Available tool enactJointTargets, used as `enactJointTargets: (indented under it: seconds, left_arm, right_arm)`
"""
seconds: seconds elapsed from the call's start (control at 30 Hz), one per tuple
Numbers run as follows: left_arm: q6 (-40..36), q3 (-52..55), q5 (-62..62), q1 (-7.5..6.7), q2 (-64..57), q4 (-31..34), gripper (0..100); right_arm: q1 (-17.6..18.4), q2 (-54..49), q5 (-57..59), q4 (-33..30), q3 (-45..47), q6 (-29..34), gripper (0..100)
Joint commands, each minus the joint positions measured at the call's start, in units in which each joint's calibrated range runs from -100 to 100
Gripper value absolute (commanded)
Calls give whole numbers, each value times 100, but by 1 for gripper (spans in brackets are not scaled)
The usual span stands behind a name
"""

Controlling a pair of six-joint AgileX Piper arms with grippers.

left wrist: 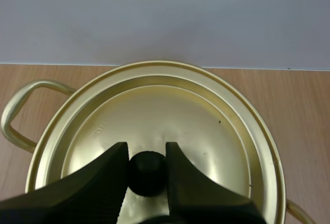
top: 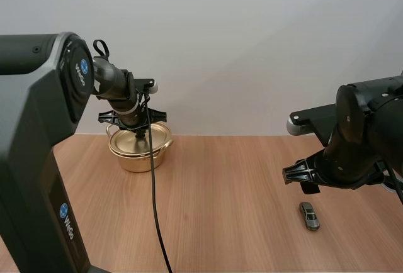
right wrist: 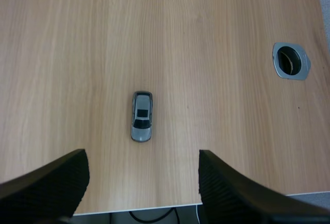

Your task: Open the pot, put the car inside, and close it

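Toward the far left corner of the bench stands the pot, a round, shallow vessel of shiny gold-coloured metal with a thin looped handle at its side. Its lid sits on it, a smooth disc stepped in concentric rings, with a small round black knob at the middle. The left gripper is over the lid and grasps the knob: its wedge-shaped black fingers press against the knob from both sides. Well apart from the pot, near the bench's front edge on the right side, lies the car, a small grey toy with dark windows, resting on its wheels on the pale wood grain. The right gripper hangs above it, released, its black fingers spread wide with stippled faces, the car lying just beyond the gap between them. A round metal grommet is set into the bench, off to one side of the car.
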Motion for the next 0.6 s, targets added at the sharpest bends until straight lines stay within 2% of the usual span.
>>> enactJointTargets:
  seconds: [0.0,0.17,0.3,0.47,0.57]
  left_arm:
    - [-61,-2,-8,-1,4,0,0]
    - [-61,-211,93,-1,-66,225,0]
    - [-43,-828,929,-1,-386,391,0]
    - [-7,-1486,1894,-1,-1006,391,0]
    - [260,-1642,2145,-1,-1443,296,0]
  right_arm:
    - [1,-4,63,-67,-6,-3,100]
    - [1,-4,66,29,-6,32,100]
    - [-71,13,66,182,39,403,100]
    - [-167,13,-221,209,453,629,100]
    - [-167,13,-646,210,860,650,100]
